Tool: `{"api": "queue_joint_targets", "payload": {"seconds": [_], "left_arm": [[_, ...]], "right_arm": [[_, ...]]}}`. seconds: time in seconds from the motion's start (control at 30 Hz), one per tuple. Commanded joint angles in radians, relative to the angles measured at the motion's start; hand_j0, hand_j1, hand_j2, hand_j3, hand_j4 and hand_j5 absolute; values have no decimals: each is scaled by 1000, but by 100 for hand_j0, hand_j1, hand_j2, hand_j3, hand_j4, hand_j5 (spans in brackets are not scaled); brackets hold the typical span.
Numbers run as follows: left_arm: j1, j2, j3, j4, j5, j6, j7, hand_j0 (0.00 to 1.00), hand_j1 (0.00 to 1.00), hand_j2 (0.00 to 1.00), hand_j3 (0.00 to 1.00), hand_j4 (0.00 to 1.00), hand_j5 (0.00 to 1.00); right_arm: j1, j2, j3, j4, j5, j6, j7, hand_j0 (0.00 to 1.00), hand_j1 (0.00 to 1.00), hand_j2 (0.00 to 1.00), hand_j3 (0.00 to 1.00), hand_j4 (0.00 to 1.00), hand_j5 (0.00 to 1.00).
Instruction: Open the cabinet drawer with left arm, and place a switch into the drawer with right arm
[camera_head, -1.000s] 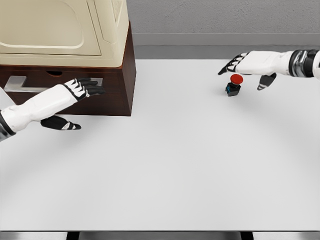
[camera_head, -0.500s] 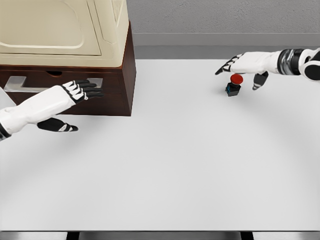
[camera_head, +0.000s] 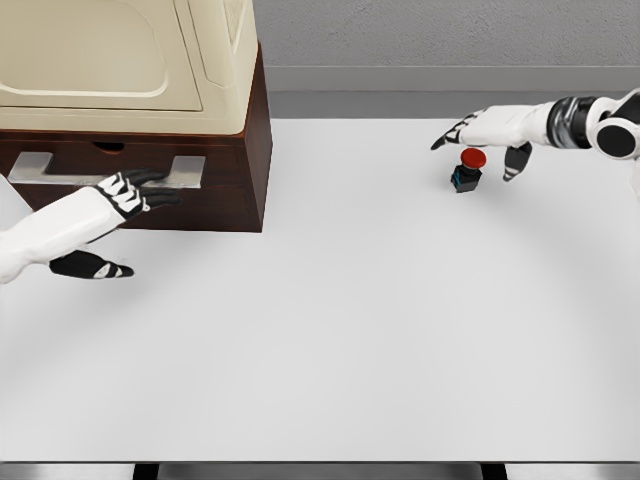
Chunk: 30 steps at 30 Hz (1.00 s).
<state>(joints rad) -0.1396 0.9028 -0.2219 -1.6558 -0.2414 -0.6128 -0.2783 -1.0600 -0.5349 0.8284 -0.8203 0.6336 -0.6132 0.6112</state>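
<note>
Reaching from the lower left, the left hand has its dark fingertips at the pale bar handle on the brown drawer front of the cabinet. The handle's long axis runs left to right across the drawer face; the fingers sit at its lower edge, right of middle. Whether they hook it cannot be told; nothing is clearly gripped, and the thumb hangs apart below. Drawer looks closed.

The switch, red cap on a dark base, stands upright on the white table, well apart from the cabinet. The right hand hovers just above and behind it, fingers spread, thumb to its right, holding nothing.

Judgement: the pull comes first, straight toward the robot.
</note>
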Motion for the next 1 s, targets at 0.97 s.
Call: {"api": "queue_joint_targets", "payload": {"seconds": [0.97], "left_arm": [[-55, 10, -7, -81, 37, 2, 1, 100, 100, 100, 100, 100, 100]], "right_arm": [[-8, 20, 3, 39, 9, 2, 0, 100, 100, 100, 100, 100, 100]]}}
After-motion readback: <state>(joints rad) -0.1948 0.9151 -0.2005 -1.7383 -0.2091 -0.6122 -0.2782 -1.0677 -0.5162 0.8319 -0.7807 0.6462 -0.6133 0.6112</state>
